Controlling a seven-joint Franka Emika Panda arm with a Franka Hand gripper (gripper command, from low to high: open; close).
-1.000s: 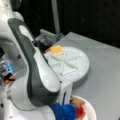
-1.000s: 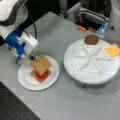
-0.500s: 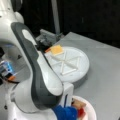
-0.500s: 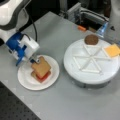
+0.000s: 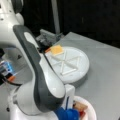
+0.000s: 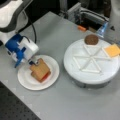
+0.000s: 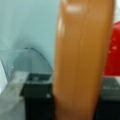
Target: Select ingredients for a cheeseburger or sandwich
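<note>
At the left of a front view, the gripper (image 6: pixel 29 62) is seen at the toast (image 6: pixel 40 70) topping the sandwich on the plate (image 6: pixel 53 77). The toast is clamped by the fingers in the wrist view. Release is judged due. Patty (image 6: pixel 91 39) and cheese (image 6: pixel 112 50) are left at upper right.

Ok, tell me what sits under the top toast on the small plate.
Under the top toast on the small plate, a red tomato slice peeks out at the edge. Deeper in the stack, the bottom toast's edge shows. The gripper is at the toast's corner.
</note>
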